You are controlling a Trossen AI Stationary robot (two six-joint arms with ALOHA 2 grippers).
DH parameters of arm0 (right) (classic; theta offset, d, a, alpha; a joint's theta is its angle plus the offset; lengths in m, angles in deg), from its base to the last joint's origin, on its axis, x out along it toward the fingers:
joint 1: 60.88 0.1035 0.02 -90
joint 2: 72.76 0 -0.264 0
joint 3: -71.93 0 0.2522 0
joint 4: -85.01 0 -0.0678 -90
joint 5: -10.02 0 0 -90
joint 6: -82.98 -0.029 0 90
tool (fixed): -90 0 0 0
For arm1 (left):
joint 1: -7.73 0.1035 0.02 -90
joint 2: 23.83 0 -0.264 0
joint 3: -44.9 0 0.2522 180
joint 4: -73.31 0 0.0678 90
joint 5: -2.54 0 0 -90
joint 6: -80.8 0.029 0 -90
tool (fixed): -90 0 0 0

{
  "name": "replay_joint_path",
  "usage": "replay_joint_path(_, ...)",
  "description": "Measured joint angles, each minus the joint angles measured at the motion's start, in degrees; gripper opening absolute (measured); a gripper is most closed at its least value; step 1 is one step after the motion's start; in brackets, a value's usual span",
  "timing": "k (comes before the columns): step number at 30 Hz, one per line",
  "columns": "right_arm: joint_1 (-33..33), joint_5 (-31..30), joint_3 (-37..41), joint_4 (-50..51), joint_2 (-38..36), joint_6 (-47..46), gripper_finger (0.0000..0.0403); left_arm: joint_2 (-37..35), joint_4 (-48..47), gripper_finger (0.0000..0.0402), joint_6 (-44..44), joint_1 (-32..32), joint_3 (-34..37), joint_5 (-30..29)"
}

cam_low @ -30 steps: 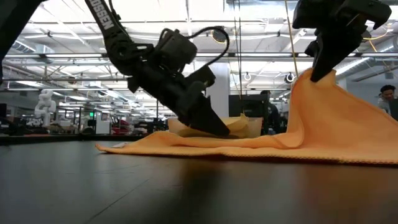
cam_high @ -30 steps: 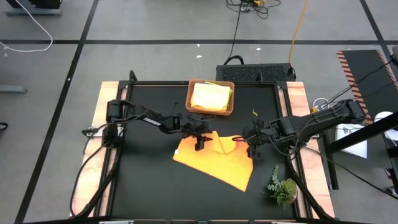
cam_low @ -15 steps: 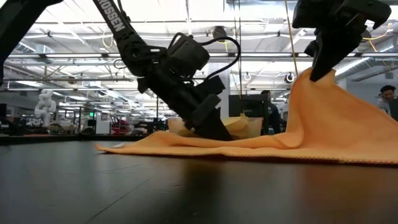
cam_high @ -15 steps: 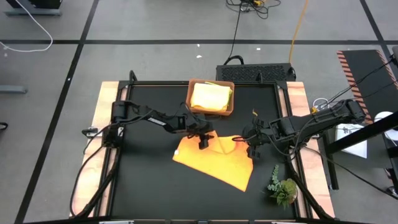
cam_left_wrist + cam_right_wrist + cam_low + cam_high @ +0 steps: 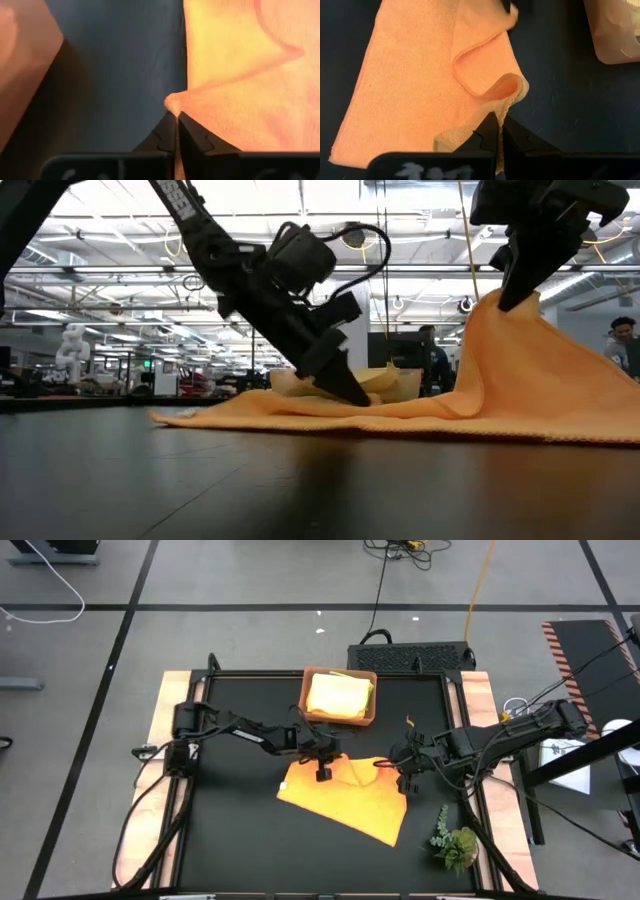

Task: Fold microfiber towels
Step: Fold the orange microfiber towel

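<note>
Black matting covers the table (image 5: pixel 230 840), and on it, just in front of the terracotta tray (image 5: pixel 339 719), lies the orange towel (image 5: pixel 350 802), spread flat except along its edge nearest the tray. The left gripper (image 5: pixel 323 772) pinches that edge near one corner, low against the mat; the right gripper (image 5: pixel 402 780) has its fingers closed on the other corner and lifts it into a peak, likely to carry that edge over for the first fold. Yellow cloths (image 5: pixel 338 696) fill the tray, their number hidden. A plant sprig (image 5: pixel 455 843) sits beyond the towel, farther from the tray.
</note>
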Motion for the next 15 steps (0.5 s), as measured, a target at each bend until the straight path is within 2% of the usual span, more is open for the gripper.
replay_joint_path(3,0.00,0.00,0.00,0.35,0.00,-0.02,0.0000,-2.77,-1.34,0.0019,0.06,-0.09,-0.06,-0.21)
replay_joint_path(9,0.00,0.04,0.04,1.00,0.02,-0.09,0.0000,-10.54,-9.50,0.0006,1.40,-2.02,0.00,-1.26)
replay_joint_path(13,0.04,0.22,0.04,1.16,0.02,-0.85,0.0000,-16.63,-16.12,0.0009,2.91,-4.81,0.00,-8.78)
replay_joint_path(15,0.08,2.95,0.07,-0.16,0.03,-3.12,0.0000,-19.52,-19.53,0.0005,2.72,-6.34,-0.02,-12.38)
